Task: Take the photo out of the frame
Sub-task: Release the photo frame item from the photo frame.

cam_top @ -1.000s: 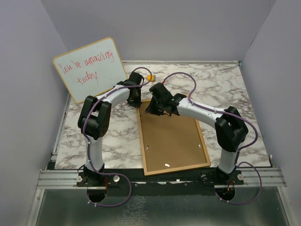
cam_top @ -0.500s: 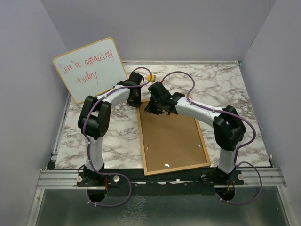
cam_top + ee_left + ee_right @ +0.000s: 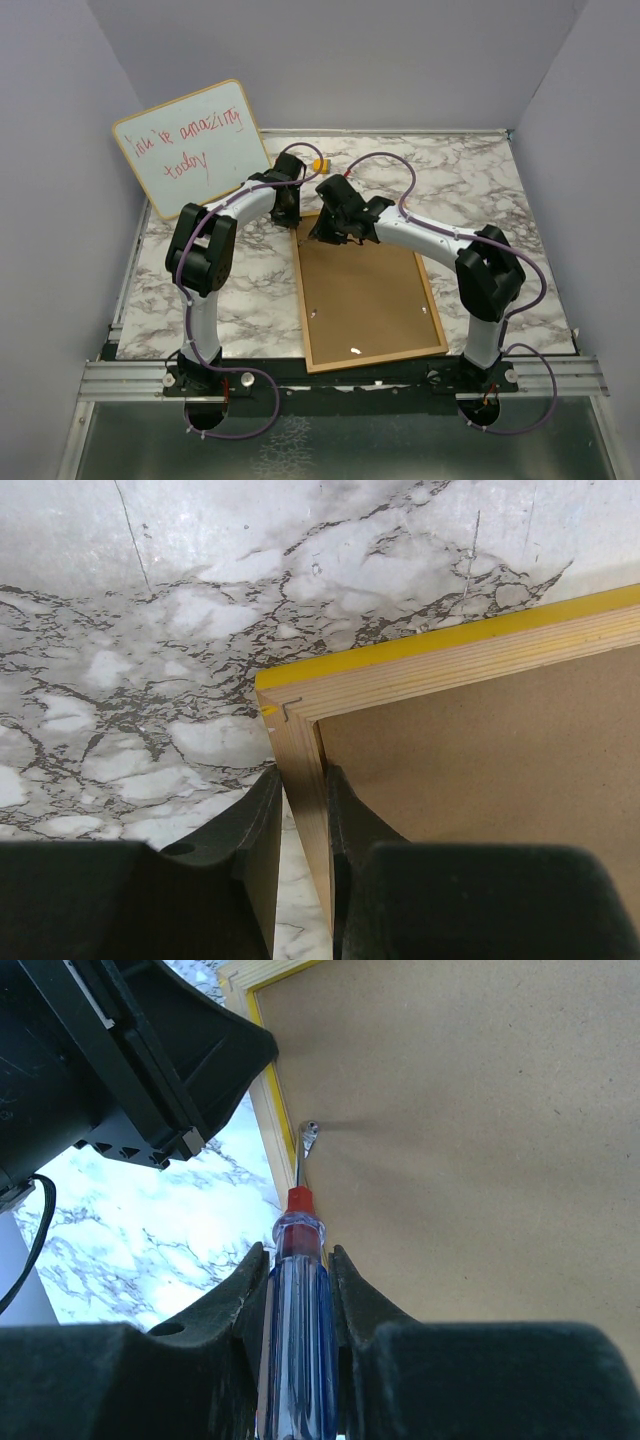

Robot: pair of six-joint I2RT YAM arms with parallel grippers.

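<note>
Left pincer (image 3: 300,785) is clenched on the frame (image 3: 470,770), one finger (image 3: 255,825) outside the pale wooden side rail and the other inside it, just short of the frame's far left corner, where a yellow strip runs along the outer edge

Right pincer (image 3: 298,1260) is clamped around a screwdriver (image 3: 297,1205) with a clear blue handle and a red collar. The thin metal shaft reaches forward and its tip sits at a small metal clip (image 3: 309,1130) on the brown backing, right against the inner edge of the left rail. The black body of the left pincer fills the upper left of the right wrist view, close beside that clip

From above, both pincers meet over the frame's far end, left one (image 3: 287,205) at the corner, right one (image 3: 335,225) just beside it. The frame (image 3: 365,300) lies flat, back side up, on the marbled desk (image 3: 470,180), its near end close to the desk's near edge and a little right of centre

A whiteboard (image 3: 190,145) with red handwriting leans tilted at the desk's far left corner, well apart from the frame
</note>
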